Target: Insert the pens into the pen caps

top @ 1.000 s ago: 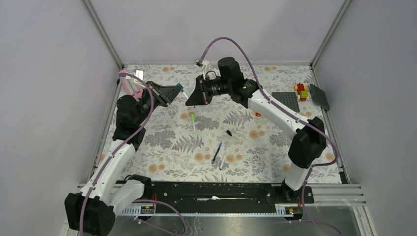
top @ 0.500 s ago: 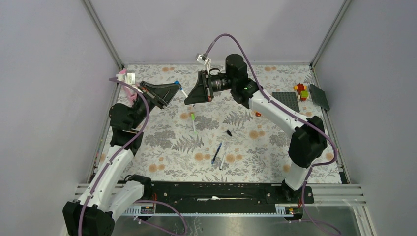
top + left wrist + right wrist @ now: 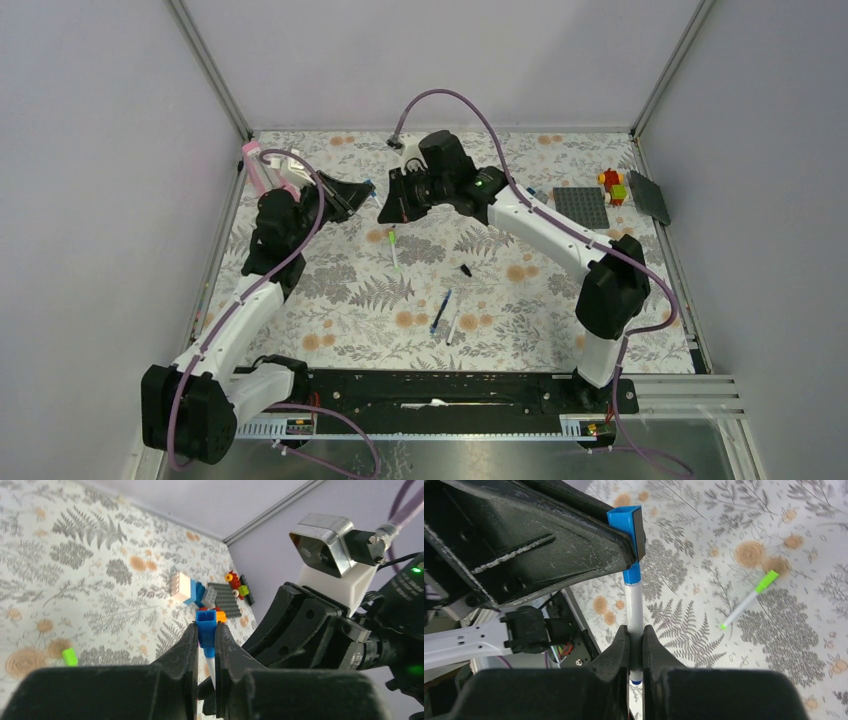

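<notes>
The light blue cap (image 3: 626, 522) looks like smooth, faintly glossy plastic, as does the white pen barrel (image 3: 635, 611) below it. Against the cap, the left hand's fingers (image 3: 534, 540) are matt black, scuffed and scratched. The table (image 3: 520, 300) has a matt printed covering.

Left hand (image 3: 205, 628), closed on the blue cap (image 3: 206, 619), and right hand (image 3: 636, 630), closed on the held white pen (image 3: 634, 605), meet tip to tip over the far-left surface (image 3: 340, 295); no passage between them. Below them lies the green-capped pen (image 3: 393, 247). Nearer: black cap (image 3: 466, 270), dark blue pen (image 3: 440, 311), and loose white pen (image 3: 453, 328) just beside it. Toy bricks (image 3: 612, 186) and grey baseplates (image 3: 582, 205) occupy the far-right corner. More toy bricks lie between black cap and baseplates.
</notes>
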Controlling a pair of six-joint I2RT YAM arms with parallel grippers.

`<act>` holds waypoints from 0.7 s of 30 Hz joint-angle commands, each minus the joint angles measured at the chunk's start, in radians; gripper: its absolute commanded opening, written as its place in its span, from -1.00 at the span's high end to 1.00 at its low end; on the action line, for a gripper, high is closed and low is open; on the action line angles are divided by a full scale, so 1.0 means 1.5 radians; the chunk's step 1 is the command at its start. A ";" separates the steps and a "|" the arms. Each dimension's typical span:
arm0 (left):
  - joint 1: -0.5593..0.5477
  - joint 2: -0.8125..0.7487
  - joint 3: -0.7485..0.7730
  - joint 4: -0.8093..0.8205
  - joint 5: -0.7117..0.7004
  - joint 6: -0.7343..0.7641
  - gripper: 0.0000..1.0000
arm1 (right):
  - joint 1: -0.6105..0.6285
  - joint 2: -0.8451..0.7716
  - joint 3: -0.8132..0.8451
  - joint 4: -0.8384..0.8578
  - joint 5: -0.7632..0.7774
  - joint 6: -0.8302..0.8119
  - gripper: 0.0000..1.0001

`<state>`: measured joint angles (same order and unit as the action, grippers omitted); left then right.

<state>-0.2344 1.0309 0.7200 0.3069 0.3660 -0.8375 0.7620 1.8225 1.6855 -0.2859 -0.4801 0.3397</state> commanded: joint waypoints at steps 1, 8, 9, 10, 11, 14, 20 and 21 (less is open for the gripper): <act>-0.057 0.008 -0.012 -0.154 0.175 0.036 1.00 | -0.011 -0.005 0.077 0.140 0.176 -0.002 1.00; -0.057 0.005 -0.008 -0.134 0.177 0.027 1.00 | -0.011 -0.033 0.038 0.152 0.160 0.002 1.00; -0.057 0.002 -0.006 -0.129 0.179 0.025 1.00 | -0.011 -0.041 0.024 0.159 0.158 0.004 1.00; -0.058 -0.002 0.000 -0.125 0.180 0.026 0.97 | -0.012 -0.051 0.009 0.165 0.154 0.007 1.00; -0.057 -0.007 0.009 -0.133 0.175 0.033 0.91 | -0.011 -0.060 -0.005 0.171 0.149 0.010 1.00; -0.057 -0.027 0.055 -0.189 0.142 0.074 0.66 | -0.011 -0.088 -0.055 0.183 0.121 0.016 1.00; -0.057 -0.082 0.112 -0.230 0.093 0.108 -0.15 | -0.012 -0.144 -0.133 0.220 0.070 0.030 1.00; -0.057 -0.093 0.113 -0.226 0.091 0.107 -0.37 | -0.011 -0.156 -0.148 0.228 0.064 0.035 1.00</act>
<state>-0.3058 0.9672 0.8246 0.0109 0.4435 -0.7269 0.7582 1.6890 1.5173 -0.1261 -0.3851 0.3584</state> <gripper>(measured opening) 0.542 0.080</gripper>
